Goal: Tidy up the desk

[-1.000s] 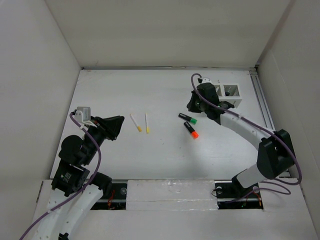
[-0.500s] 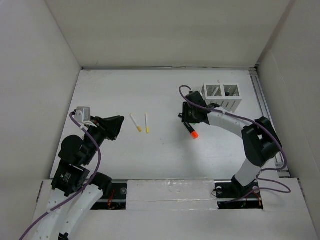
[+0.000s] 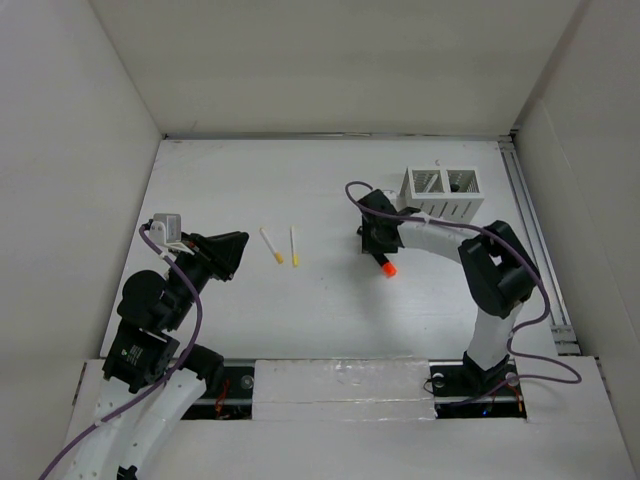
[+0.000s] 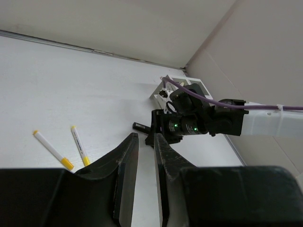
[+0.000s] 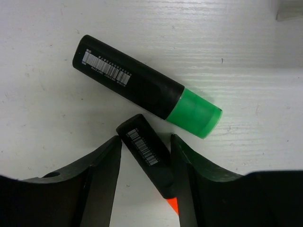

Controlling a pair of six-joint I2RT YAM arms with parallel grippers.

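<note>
The desk [image 3: 330, 320] fills the middle of the overhead view and lies beneath both sets of fingers. At lower left, the left gripper [image 3: 236, 248] hangs over bare desk. In its wrist view its fingers [image 4: 127, 161] are almost pressed together, with only a thin slit between them and nothing in it.

Just right of it lie a yellow-tipped pen [image 3: 271, 245] and a second pen [image 3: 294, 246], side by side but not touching.

Right of centre, the right gripper [image 3: 374, 243] is low over the desk. Its fingers [image 5: 102, 175] are spread either side of an orange-capped marker [image 5: 147, 153], whose cap is cut off at the bottom of the wrist view. I cannot tell whether the fingers touch it. Just beyond lies a green-capped marker [image 5: 142, 87], hidden under the gripper in the overhead view.

Farther back, at upper right, a white slotted box [image 3: 441, 192] stands near the metal rail [image 3: 527, 220]. Something dark in its right compartment is too small to make out.
</note>
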